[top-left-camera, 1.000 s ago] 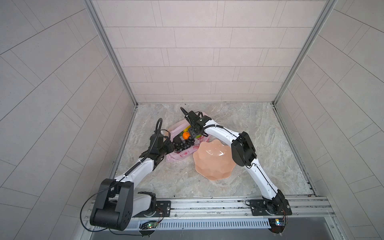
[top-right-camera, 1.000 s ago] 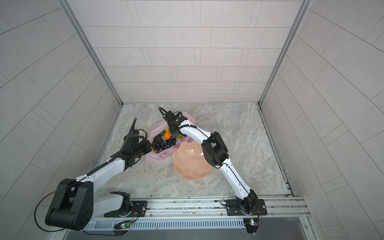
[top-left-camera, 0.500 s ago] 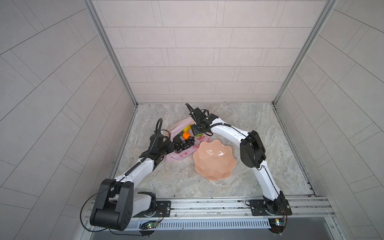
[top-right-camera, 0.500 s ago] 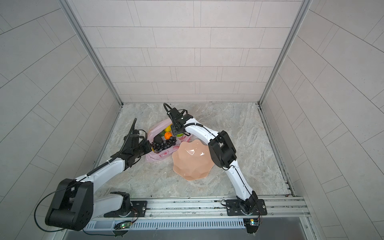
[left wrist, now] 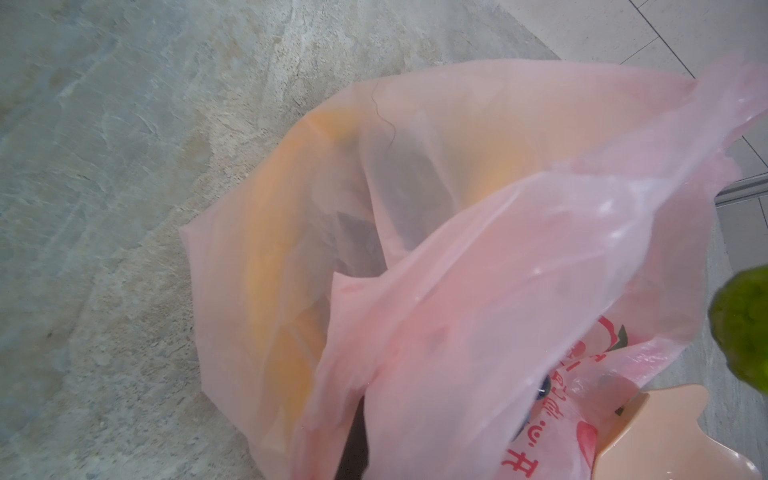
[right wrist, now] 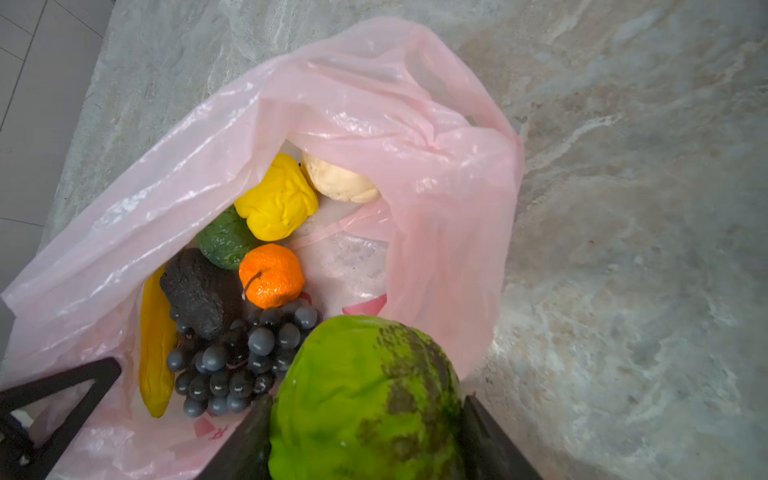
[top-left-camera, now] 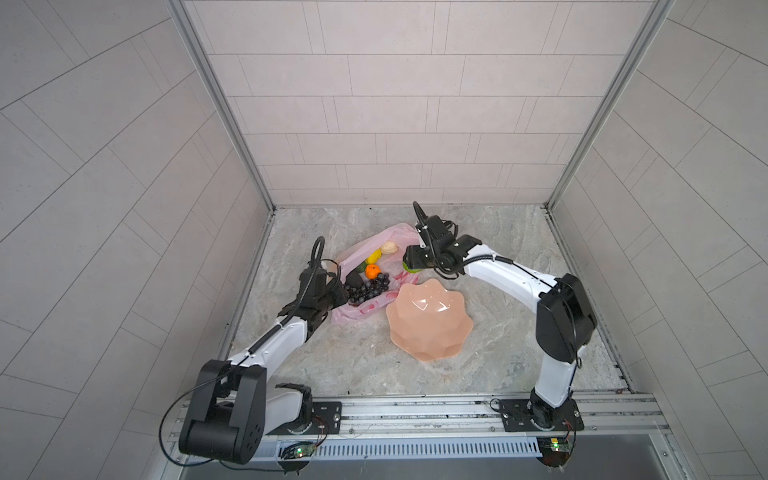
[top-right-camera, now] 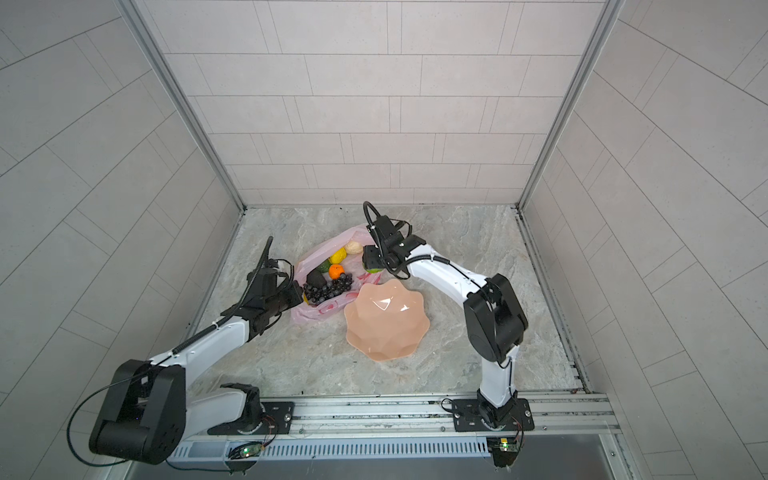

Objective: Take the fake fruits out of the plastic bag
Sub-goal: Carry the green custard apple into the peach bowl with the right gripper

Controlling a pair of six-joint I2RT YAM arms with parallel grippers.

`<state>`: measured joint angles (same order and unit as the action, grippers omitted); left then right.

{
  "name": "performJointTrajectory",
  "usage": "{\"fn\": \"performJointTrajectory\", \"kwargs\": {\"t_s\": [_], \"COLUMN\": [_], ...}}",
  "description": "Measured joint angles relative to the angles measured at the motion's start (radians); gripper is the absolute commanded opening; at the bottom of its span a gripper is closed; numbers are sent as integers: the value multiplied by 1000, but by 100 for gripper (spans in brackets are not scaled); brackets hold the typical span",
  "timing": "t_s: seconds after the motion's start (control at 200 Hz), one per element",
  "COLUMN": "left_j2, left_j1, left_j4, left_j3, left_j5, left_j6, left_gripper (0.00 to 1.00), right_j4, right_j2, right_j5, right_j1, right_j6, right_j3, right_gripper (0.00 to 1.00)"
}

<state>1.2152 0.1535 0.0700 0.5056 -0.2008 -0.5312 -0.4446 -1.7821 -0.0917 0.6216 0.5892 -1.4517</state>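
Holding bumpy green fruit (right wrist: 365, 399) in right fingers (right wrist: 486, 449) | bowl (top-left-camera: 428, 328) near them, base-ward | left fingers (right wrist: 95, 368) closed, pinching plastic bag (right wrist: 374, 104) rim

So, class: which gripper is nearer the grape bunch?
Left. The left gripper sits right beside the grape bunch at the edge of the plastic bag; the right gripper, holding the green fruit, is farther off.

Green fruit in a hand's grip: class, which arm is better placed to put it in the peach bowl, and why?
Right. The right hand grips the green fruit between its jaws, with the bowl beside it. The left hand is shut on the edge of the plastic bag, probably needed there.
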Motion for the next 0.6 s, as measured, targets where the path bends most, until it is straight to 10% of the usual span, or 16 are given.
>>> {"fn": "performJointTrajectory", "kwargs": {"t_s": [0.6], "left_j2": [-19], "left_j1": [0], "left_j4": [-7], "left_j3": [0], "left_j5": [-4], "left_j6": [1], "left_gripper": [3], "right_j4": [173], "right_j2": [335], "right_j5": [-50], "right_j1": [93], "right_j6": [150], "right_j3": [561], "right_gripper": [43]}}
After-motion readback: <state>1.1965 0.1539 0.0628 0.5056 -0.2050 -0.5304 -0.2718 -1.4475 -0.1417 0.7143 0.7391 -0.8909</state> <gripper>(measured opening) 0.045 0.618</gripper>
